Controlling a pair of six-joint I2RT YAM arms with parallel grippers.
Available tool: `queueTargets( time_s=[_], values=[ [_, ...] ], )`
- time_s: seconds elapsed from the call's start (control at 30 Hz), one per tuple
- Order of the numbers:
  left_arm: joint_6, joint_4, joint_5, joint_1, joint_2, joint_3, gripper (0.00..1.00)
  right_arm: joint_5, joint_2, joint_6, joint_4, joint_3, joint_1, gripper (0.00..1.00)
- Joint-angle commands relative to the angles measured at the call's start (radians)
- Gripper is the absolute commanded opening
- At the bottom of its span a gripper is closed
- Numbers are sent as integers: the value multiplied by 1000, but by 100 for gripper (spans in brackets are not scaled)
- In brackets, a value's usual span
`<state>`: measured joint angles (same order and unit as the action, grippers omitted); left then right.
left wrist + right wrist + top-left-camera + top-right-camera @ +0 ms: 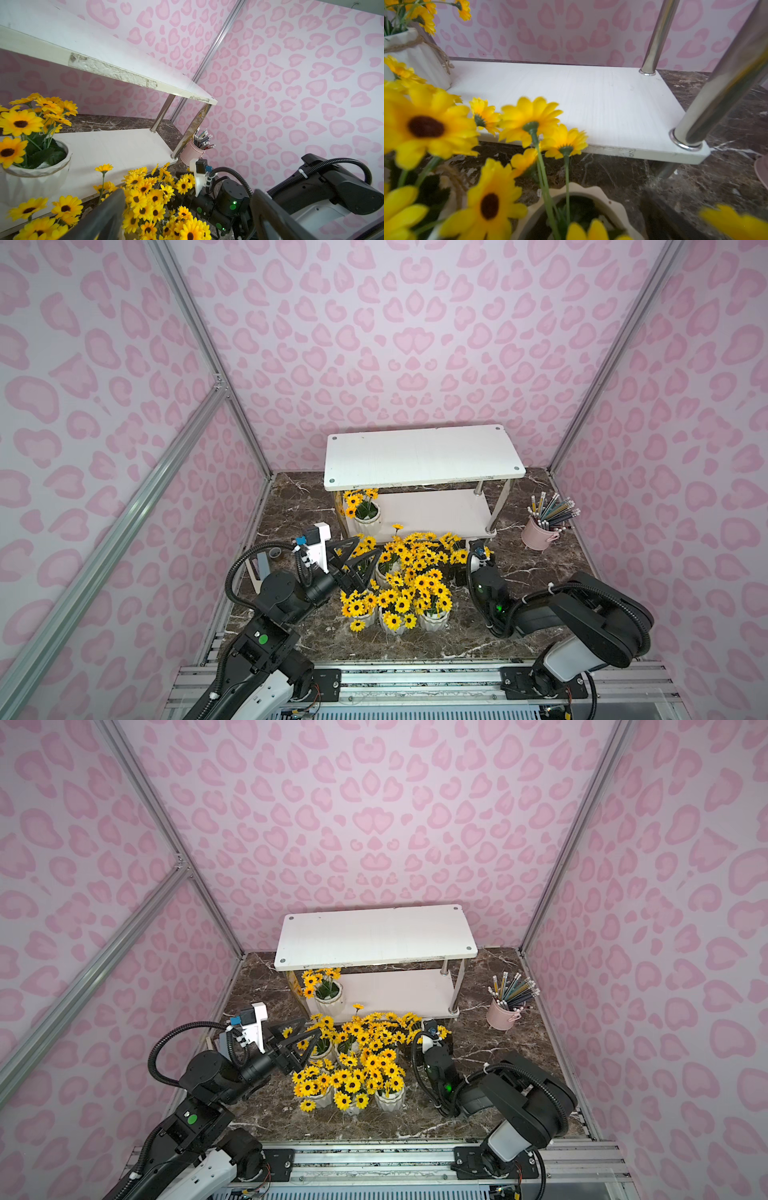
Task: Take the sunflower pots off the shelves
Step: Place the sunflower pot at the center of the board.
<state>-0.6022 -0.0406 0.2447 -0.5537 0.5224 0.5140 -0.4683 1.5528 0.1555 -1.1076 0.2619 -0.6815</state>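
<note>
Pretty much at the finish line here, I'd say. The shelves (419,456) have a bare top board, and the lower board holds just the last pot (368,520). It's tucked at the left end under the top board, right beside the near-left chrome leg (340,514). The rest of the sunflower pots (399,585) stand bunched on the marble floor (299,635) just in front of the rack. Too much foliage to count them properly.

The left gripper (368,546) hovers at the far-left corner of that bunch, jaws spread wide with nothing between them, so it looks like the obvious candidate for that last one. The right gripper (475,563) is buried in blooms on the bunch's right side, over a pot sitting on the floor. Can't tell if it's pinching that pot or just standing open around it.

Room-wise, the bunch crowds the rack's near edge, so a straight reach probably means brushing flowers. There's open marble left of the rack, along the near strip, and on the right between the bunch and the pink pencil bucket (540,533). Headroom under the top board looks low, and that leg sits close.
</note>
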Motion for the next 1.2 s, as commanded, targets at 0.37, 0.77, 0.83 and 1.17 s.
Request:
queueTargets(
  time_s=[0.37, 0.77, 0.83, 1.17],
  values=[
    [16, -27, -9, 0, -8, 31, 97, 29, -198, -8, 147, 14, -2, 99],
    [16, -189, -183, 0, -7, 91, 97, 61, -487, -45, 515, 129, -9, 81],
    [-11, -237, -251, 0, -13, 98, 97, 124, -487, -74, 559, 175, -11, 75],
    [-141, -355, -495, 0, -139, 63, 97, 238, -264, -115, 601, 423, -74, 58]
  ],
)
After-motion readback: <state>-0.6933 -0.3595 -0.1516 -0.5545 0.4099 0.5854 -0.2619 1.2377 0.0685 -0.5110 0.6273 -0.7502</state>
